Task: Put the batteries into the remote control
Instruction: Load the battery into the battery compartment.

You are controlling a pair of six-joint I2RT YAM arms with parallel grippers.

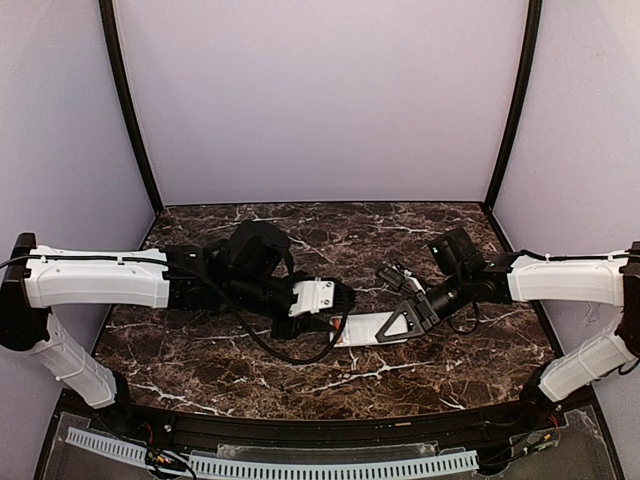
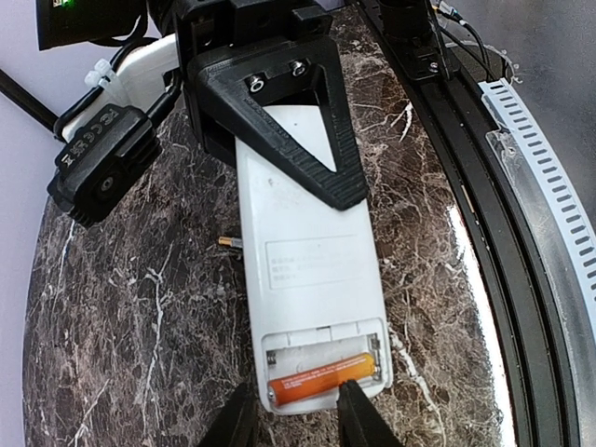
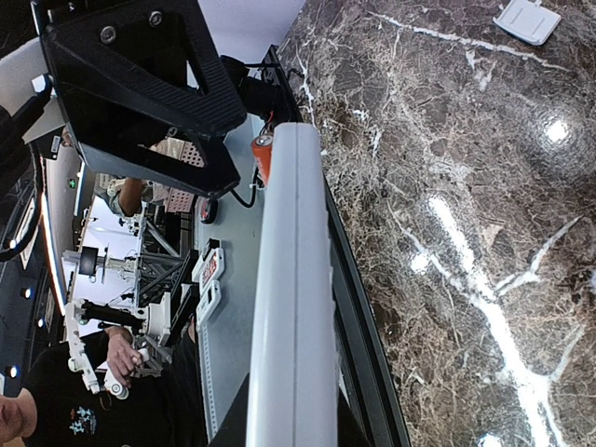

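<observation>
The white remote control (image 2: 307, 261) faces back-up, its battery bay open at the near end. An orange battery (image 2: 321, 380) lies slightly askew in the bay's near slot. My left gripper (image 2: 296, 424) is open and straddles that end, one fingertip (image 2: 352, 396) touching the battery. My right gripper (image 3: 289, 419) is shut on the remote's front and back faces; its black triangular finger (image 2: 298, 121) lies over the far half. From above, the remote (image 1: 362, 330) spans between the left gripper (image 1: 340, 303) and the right gripper (image 1: 400, 325). A small gold-tipped cylinder end (image 2: 228, 242) peeks out at the remote's left edge.
A small white cover piece (image 3: 526, 20) lies on the dark marble table (image 1: 250, 370), far from the remote. The table's black front rim (image 2: 484, 233) and a slotted white cable duct (image 2: 549, 177) run close beside the remote.
</observation>
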